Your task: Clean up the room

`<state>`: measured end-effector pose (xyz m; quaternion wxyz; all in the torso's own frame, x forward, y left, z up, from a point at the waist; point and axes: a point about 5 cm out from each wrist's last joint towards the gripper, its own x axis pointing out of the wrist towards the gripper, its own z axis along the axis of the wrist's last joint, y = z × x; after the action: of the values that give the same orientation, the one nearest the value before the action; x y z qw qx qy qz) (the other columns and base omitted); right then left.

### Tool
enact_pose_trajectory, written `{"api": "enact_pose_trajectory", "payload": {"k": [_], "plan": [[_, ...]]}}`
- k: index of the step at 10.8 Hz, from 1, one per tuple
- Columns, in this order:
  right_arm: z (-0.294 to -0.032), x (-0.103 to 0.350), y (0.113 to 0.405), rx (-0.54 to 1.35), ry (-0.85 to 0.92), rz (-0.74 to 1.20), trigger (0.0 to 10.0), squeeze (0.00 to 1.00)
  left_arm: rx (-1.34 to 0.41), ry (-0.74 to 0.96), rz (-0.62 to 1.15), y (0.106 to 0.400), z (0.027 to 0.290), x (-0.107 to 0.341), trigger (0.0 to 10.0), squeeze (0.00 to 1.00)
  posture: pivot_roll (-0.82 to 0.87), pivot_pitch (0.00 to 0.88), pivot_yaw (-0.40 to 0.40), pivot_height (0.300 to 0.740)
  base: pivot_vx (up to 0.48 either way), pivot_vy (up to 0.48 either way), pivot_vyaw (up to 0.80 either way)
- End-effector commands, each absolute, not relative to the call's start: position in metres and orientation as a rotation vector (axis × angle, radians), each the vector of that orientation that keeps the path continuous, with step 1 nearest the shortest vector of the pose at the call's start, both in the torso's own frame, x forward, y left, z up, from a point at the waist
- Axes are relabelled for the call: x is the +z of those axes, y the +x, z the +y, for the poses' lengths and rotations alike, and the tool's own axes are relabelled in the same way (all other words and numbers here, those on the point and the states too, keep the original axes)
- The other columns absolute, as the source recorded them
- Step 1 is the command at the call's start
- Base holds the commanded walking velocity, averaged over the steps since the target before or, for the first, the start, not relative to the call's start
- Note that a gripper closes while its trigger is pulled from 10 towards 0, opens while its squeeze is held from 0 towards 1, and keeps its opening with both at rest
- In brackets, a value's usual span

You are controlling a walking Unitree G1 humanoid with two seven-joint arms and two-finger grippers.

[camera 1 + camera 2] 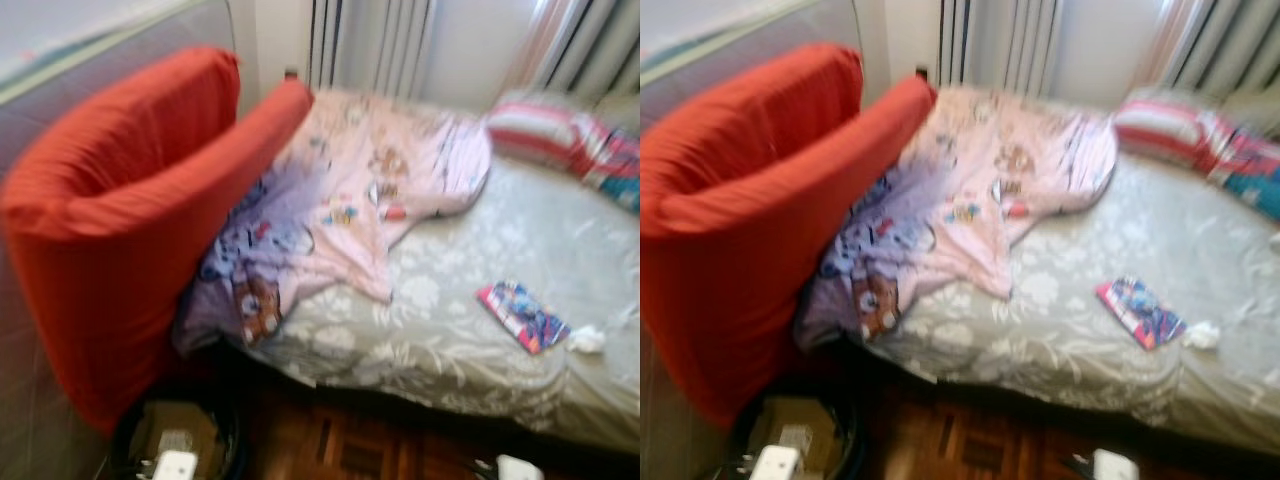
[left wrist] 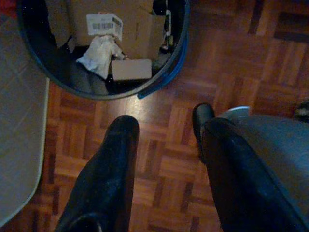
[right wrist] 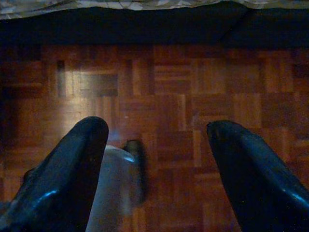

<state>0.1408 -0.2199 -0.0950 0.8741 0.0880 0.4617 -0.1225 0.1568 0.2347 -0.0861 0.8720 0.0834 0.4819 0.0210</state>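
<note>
A bed (image 1: 440, 345) with a grey flowered sheet lies ahead of me. A pink and purple cartoon blanket (image 1: 350, 200) is rumpled over its left half. A colourful booklet (image 1: 522, 316) and a small white crumpled tissue (image 1: 587, 340) lie on the sheet near the front right. Down at the left stands a dark round bin (image 2: 164, 82) holding cardboard and crumpled white paper (image 2: 99, 55). My left gripper (image 2: 169, 125) hangs open over the parquet beside the bin. My right gripper (image 3: 157, 125) is open too, low over the floor by the bed's edge.
A large red cushioned seat (image 1: 120, 220) leans against the bed's left side, over the bin. Striped pillows (image 1: 545, 130) lie at the far right of the bed. Curtains line the back wall. Parquet floor (image 3: 193, 87) runs along the bed.
</note>
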Motion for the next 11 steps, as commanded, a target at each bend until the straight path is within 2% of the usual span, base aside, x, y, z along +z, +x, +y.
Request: {"api": "enact_pose_trajectory", "payload": {"k": [1, 8, 11], "plan": [[-0.230, -0.094, 0.137, -0.287, 0.173, 0.958, 10.0, 0.00, 0.026, 0.163, 1.015, 0.155, 0.227, -0.089, 10.0, 0.00, 0.12, 0.041, -0.014, 0.740, 0.000, -0.285, 0.00], [-0.222, -0.095, 0.140, -0.254, 0.158, 0.958, 10.0, 0.00, 0.038, 0.174, 1.017, 0.157, 0.233, -0.087, 10.0, 0.00, 0.15, 0.081, -0.005, 0.740, 0.000, -0.282, 0.00], [-0.219, -0.096, 0.138, -0.259, 0.176, 0.960, 10.0, 0.00, 0.041, 0.165, 1.018, 0.158, 0.234, -0.086, 10.0, 0.00, 0.15, 0.085, 0.003, 0.740, 0.000, 0.000, 0.00]]}}
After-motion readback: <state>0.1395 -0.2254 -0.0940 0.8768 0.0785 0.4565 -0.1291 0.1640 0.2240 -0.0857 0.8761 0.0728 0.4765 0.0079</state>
